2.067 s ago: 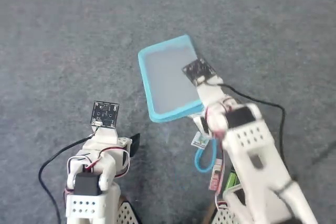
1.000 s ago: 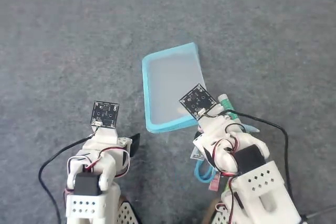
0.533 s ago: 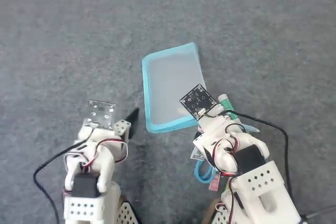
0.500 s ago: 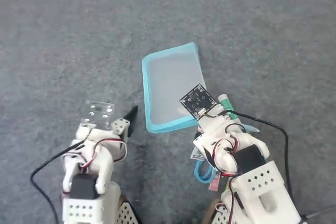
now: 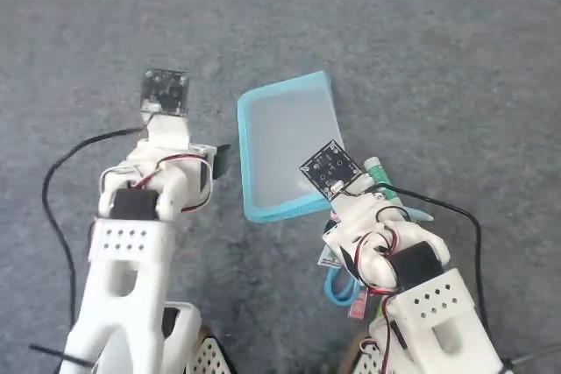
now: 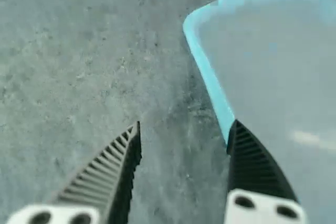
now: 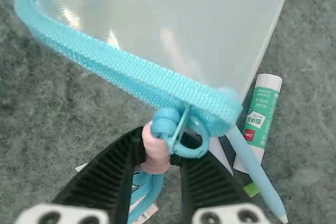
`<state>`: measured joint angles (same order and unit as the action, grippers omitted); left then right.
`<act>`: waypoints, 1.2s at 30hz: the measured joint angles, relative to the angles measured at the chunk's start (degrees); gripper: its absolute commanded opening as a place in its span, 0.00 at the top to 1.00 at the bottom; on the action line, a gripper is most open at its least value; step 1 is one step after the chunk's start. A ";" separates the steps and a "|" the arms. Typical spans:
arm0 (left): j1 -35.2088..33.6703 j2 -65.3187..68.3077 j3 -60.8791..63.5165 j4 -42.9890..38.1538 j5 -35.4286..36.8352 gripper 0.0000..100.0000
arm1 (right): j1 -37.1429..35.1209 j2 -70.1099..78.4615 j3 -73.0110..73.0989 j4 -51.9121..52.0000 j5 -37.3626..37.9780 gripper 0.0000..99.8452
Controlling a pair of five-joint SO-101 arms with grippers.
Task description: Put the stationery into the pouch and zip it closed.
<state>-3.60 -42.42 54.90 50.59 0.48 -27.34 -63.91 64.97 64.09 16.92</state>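
Observation:
The clear pouch (image 5: pixel 285 137) with a teal zip border lies flat at mid-table. My right gripper (image 7: pixel 168 148) is shut on the zipper pull (image 7: pixel 181 132), a teal ring with a pink bead, at the pouch's (image 7: pixel 173 24) near corner. Beside that corner lie a green-and-white glue stick (image 7: pixel 260 116) and a blue pen (image 7: pixel 257 174), both outside the pouch; in the high view the glue stick (image 5: pixel 375 166) pokes out past the right arm. My left gripper (image 6: pixel 184 132) is open well above the carpet, one of its fingers (image 6: pixel 252 156) over the pouch's teal left edge (image 6: pixel 210 82).
Grey carpet covers the whole table. By the right arm's base lie a blue loop (image 5: pixel 337 278), a pink item (image 5: pixel 358 299) and a green item (image 5: pixel 387 299). Black cables trail from both arms. Open carpet lies left of and beyond the pouch.
The left arm has stretched forward from near its base to the pouch's left edge. Earlier the right arm drew the pouch slightly nearer and has kept still since.

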 measured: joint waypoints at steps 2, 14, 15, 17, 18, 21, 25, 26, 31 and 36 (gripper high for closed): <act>0.18 -0.53 -0.09 0.00 0.00 0.71 | 0.00 0.00 0.00 -0.44 0.00 0.99; 9.85 -12.57 14.68 -12.22 1.67 0.67 | 0.00 0.00 0.00 -0.44 0.00 0.99; 10.81 -12.31 15.30 -13.19 1.67 0.67 | 0.00 0.00 0.00 -0.44 0.00 0.99; 11.16 -10.55 15.65 -15.30 1.67 0.69 | 0.09 0.00 0.00 -0.18 0.00 0.99; 10.99 -9.14 15.65 -16.18 1.67 0.70 | 0.62 0.00 -0.53 0.62 0.00 0.99; 10.99 -3.43 15.65 -18.73 1.58 0.70 | 3.87 0.00 -4.57 3.43 0.00 0.99; 13.10 5.27 15.65 -22.95 -0.53 0.70 | 5.36 0.00 -10.81 5.27 0.00 0.99; 14.24 7.56 15.65 -23.91 -0.97 0.70 | 5.27 0.00 -12.66 5.89 0.00 0.99; 17.58 17.76 15.56 -26.11 -1.41 0.70 | 1.32 0.00 -20.40 9.85 0.00 0.99; 18.29 19.43 15.30 -26.11 -1.41 0.70 | -4.40 3.08 -25.85 9.85 0.00 0.99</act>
<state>14.68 -22.99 70.20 24.48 -0.92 -31.74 -60.84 39.12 73.93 16.92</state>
